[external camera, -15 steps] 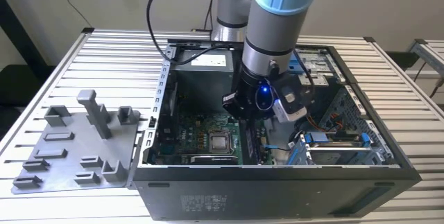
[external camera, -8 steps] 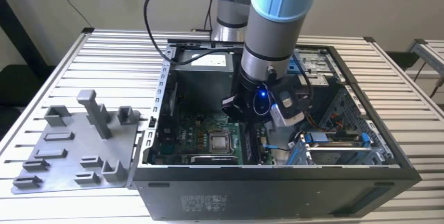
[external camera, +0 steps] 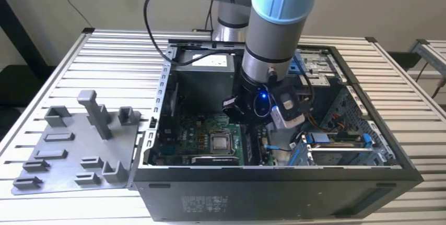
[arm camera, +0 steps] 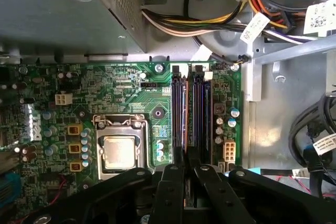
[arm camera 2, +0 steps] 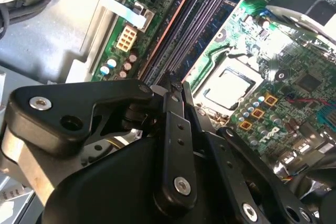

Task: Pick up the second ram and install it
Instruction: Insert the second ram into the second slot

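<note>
The second ram stands edge-on in a motherboard slot, beside the first stick; in the second wrist view it reads as a dark strip. Your claw sits directly over the slots' near end, fingers drawn together with only a narrow gap, gripping a ram stick. Motherboard lies in the open case on the counter.

The counter has a slatted, light metal top of parallel ribs. Behind it stands a plain beige wall. A second slatted surface lies at the exterior view's right. Lighting is even and bright.
</note>
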Controlling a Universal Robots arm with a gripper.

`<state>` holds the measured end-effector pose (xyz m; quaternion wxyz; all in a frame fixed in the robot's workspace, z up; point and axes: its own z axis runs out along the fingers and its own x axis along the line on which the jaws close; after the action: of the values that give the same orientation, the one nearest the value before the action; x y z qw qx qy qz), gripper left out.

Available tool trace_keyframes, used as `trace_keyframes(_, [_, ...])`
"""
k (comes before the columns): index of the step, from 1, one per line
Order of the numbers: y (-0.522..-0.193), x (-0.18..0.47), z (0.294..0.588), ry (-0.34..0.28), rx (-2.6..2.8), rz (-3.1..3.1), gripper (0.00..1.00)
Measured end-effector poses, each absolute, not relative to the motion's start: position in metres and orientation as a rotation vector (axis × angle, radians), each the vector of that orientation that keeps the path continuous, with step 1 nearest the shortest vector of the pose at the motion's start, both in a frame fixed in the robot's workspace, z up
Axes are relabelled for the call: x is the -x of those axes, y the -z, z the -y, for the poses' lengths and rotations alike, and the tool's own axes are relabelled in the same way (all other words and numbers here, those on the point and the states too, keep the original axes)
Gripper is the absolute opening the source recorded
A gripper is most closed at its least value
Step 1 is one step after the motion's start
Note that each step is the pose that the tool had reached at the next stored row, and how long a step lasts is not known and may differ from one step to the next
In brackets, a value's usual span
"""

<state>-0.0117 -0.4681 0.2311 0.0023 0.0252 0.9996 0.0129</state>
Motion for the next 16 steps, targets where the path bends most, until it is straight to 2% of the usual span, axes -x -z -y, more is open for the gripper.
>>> trace_keyframes(16, [-0.2235,0.0118,0.4681,-0.04,-0.079,-3.136,0.14])
